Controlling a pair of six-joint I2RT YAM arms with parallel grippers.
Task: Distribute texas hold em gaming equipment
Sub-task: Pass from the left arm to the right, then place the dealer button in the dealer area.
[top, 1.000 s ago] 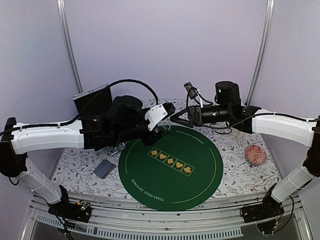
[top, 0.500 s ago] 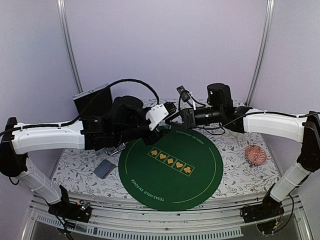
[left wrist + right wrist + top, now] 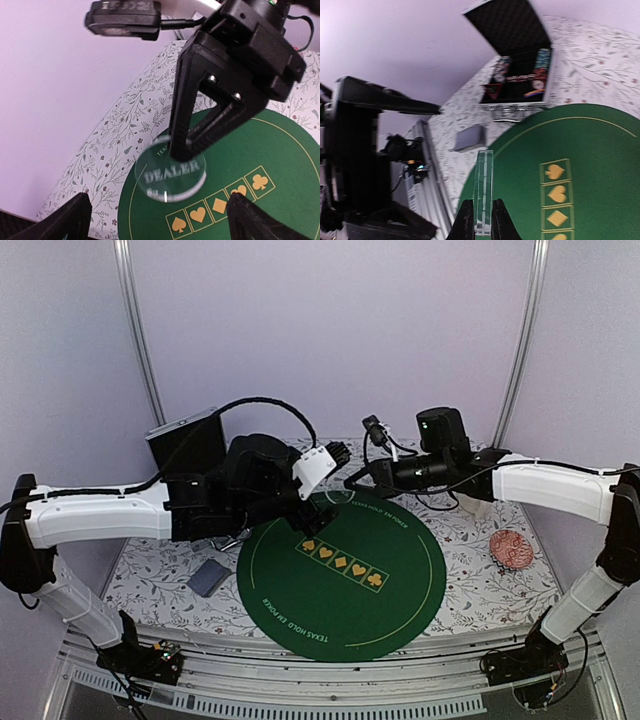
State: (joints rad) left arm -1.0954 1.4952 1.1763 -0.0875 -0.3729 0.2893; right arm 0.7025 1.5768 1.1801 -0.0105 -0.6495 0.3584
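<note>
A clear disc (image 3: pixel 170 176) marked DEALER hangs over the far left rim of the green mat (image 3: pixel 340 575). My right gripper (image 3: pixel 184 150) pinches its edge from the right. In the right wrist view the clear disc (image 3: pixel 483 190) shows edge-on between the shut fingers (image 3: pixel 466 222). My left gripper (image 3: pixel 162 214) stands open just before the disc, fingers wide on either side and not touching it. From above, the left gripper (image 3: pixel 336 453) and right gripper (image 3: pixel 352 481) nearly meet. A grey-blue card deck (image 3: pixel 208 577) lies left of the mat.
An open black case (image 3: pixel 520 75) at the back left holds chip stacks (image 3: pixel 542 60) and a red-edged triangle marker (image 3: pixel 493 91). A reddish round thing (image 3: pixel 513 548) lies at the right of the floral cloth. The table's near rail (image 3: pixel 330 685) runs along the front.
The right gripper came in from the right and shut on the clear disc. The left gripper opened wide and let it go. The right arm drew back slightly rightward.
</note>
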